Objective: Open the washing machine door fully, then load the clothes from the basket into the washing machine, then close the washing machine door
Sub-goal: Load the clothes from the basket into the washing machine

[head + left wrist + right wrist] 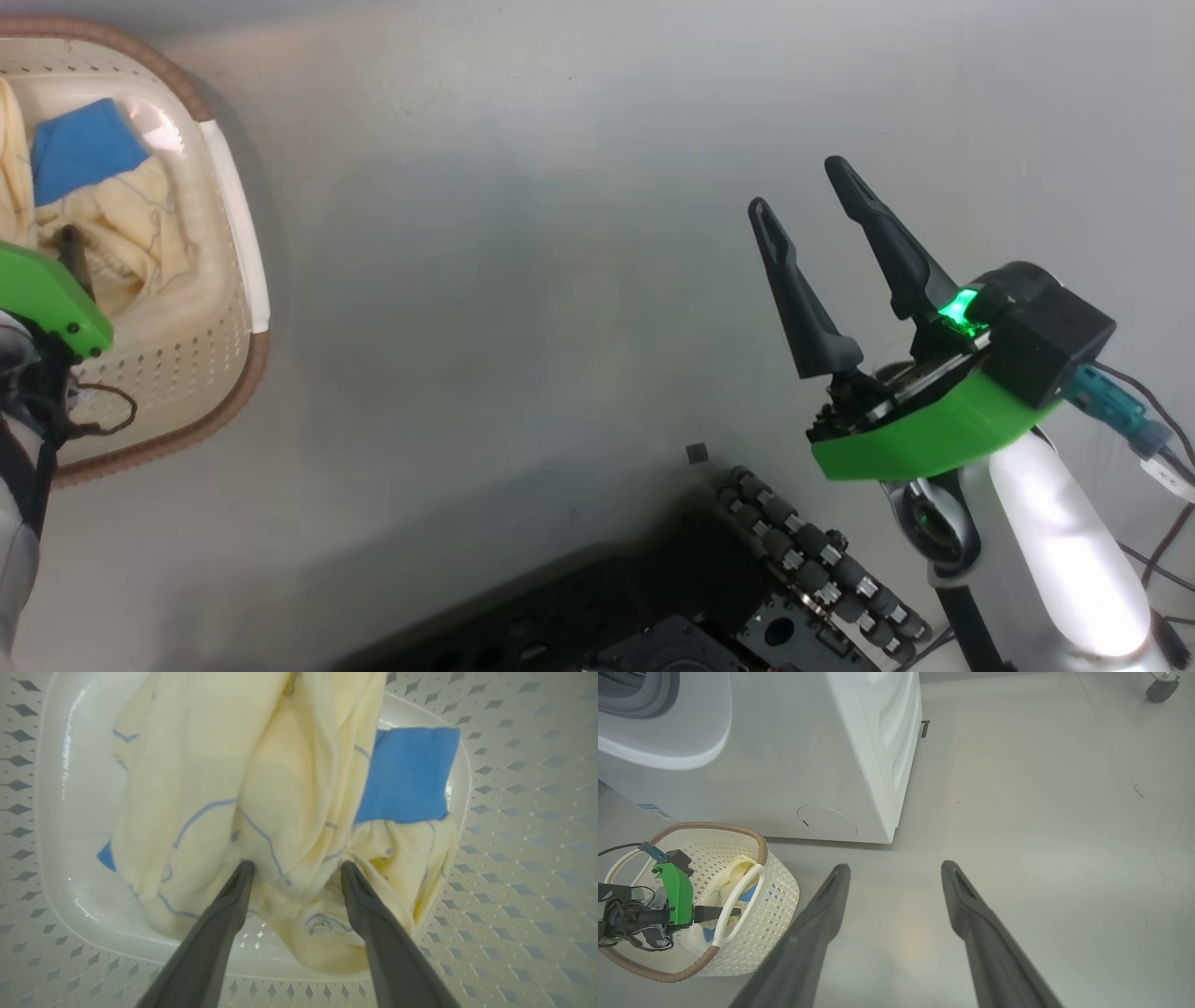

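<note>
Head cam looks pretty much straight down at the grey floor (pixel 560 280), from fairly high up. Left wrist cam is way closer, down inside the basket (pixel 177 345) and facing the clothes (pixel 196 765) on its bottom. Right wrist cam looks down and across the floor toward the washing machine (pixel 808 765). All three catch the basket.

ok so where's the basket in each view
Head view: the basket is at the upper left, cut off by the left edge.
Left wrist view: the basket wraps round the picture, with perforated walls at the sides and the glossy bottom in the middle.
Right wrist view: the basket is at the lower left, near the washing machine.
Shared landmark: the cream and blue clothes lying inside it.
</note>
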You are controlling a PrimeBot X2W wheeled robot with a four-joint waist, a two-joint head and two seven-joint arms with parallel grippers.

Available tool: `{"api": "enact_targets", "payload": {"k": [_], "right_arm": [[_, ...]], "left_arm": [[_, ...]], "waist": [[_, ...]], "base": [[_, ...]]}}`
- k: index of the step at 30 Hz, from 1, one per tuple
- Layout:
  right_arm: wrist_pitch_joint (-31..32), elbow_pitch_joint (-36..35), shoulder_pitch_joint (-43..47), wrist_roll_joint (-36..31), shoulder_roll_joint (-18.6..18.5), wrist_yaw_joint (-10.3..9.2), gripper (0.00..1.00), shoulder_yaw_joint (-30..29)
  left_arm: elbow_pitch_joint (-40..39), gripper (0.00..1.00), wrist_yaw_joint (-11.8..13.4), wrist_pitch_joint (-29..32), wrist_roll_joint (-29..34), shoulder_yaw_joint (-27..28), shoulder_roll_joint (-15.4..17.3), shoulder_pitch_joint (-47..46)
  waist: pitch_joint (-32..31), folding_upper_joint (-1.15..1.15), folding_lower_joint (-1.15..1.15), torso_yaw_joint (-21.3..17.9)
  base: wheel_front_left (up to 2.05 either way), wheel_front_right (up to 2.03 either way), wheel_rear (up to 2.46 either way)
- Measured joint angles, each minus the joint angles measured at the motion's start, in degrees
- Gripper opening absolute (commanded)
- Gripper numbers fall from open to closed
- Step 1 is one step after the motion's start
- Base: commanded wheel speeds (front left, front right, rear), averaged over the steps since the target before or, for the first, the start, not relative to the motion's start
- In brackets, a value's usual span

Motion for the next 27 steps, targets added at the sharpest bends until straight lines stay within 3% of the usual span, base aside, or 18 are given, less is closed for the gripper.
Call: {"api": "enact_targets", "payload": {"k": [2, 3, 4, 5, 6, 7, 16, 27], "right_arm": [[-0.01, -0.43, 0.38, 0.0, 0.0, 0.0, 1.0, -0.1], [-0.01, -0.44, 0.7, 0.0, 0.0, 0.0, 1.0, -0.1], [-0.01, -0.45, 1.09, 0.0, 0.0, 0.0, 1.0, -0.09], [-0.01, -0.46, 1.38, 0.0, 0.0, 0.0, 1.0, -0.1], [-0.01, -0.46, 1.6, 0.01, 0.0, 0.0, 1.0, -0.1], [-0.01, -0.46, 1.75, 0.01, 0.0, 0.0, 1.0, -0.09], [-0.15, 0.27, 1.52, 0.69, 0.0, 0.0, 1.0, -0.53], [-0.09, 2.87, 1.83, -1.43, 0.0, 0.0, 1.0, -2.69]], "left_arm": [[1.02, 1.0, 0.33, -0.33, -0.18, -0.07, -0.54, -0.73], [1.64, 0.8, 0.33, -0.12, -0.18, -0.11, -0.73, -1.09], [2.07, 0.5, 0.37, 0.08, -0.18, -0.18, -0.85, -1.29], [2.34, 0.33, 0.52, 0.02, -0.18, -0.24, -0.96, -1.37], [2.66, 0.05, 0.52, 0.0, -0.18, -0.23, -1.11, -1.41], [2.98, 0.0, 0.52, 0.0, -0.18, -0.24, -1.29, -1.42], [4.15, 0.0, 0.49, -4.32, 0.8, -1.92, -2.04, -0.88], [4.0, 0.0, 0.34, -14.47, 3.9, -5.22, -3.9, 3.78]], "waist": [[0.09, 0.0, 0.0, 0.06], [0.08, 0.0, 0.0, 0.06], [0.03, 0.0, 0.0, 0.06], [-0.03, 0.0, 0.0, 0.06], [-0.11, 0.0, 0.0, 0.08], [-0.18, 0.0, 0.0, 0.09], [-2.4, 0.0, 0.0, 0.89], [-9.92, 0.0, 0.0, 4.44]], "base": [[0.0, 0.0, 0.0], [0.0, 0.0, 0.0], [0.0, 0.0, 0.0], [0.0, 0.0, 0.0], [0.0, 0.0, 0.0], [0.0, 0.0, 0.0], [0.0, 0.0, 0.0], [0.0, 0.0, 0.0]]}}
